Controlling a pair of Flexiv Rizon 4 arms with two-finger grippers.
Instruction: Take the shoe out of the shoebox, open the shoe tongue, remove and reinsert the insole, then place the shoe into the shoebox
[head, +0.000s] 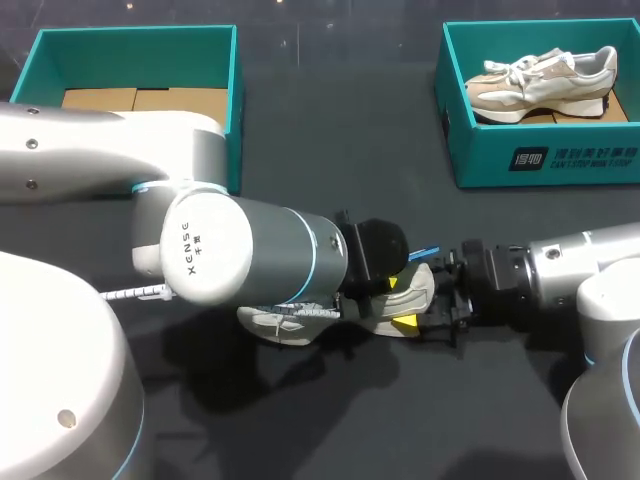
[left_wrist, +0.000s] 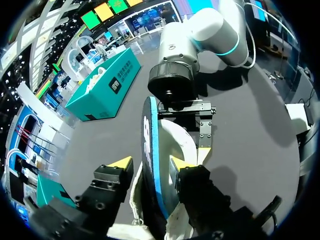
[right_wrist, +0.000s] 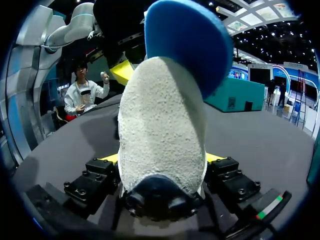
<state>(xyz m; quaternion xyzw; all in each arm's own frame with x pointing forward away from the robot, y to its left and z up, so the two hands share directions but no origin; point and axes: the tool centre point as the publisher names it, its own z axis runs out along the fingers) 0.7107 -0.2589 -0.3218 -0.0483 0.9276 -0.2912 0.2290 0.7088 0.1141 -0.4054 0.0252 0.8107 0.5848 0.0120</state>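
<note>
Black logo block and row of dark characters on front wall of right shoebox (head: 480, 160); too small to read. Same print on shoebox side in left wrist view, unreadable. Short dark lettering, turned sideways, on left arm's joint cap (head: 205, 247); reads XENSE. White mark on insole (left_wrist: 150, 150) edge, unclear.

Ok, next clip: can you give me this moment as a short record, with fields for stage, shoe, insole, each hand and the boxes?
stage: shoe out of a box, insole partly out; removal or reinsertion unclear
shoe position: on the table, between both arms
insole: blue, sticking up out of the shoe
right hand: shut on one end of the shoe
left hand: at the insole; grip unclear
left shoebox: no shoe, cardboard showing
right shoebox: holds a second shoe
</note>
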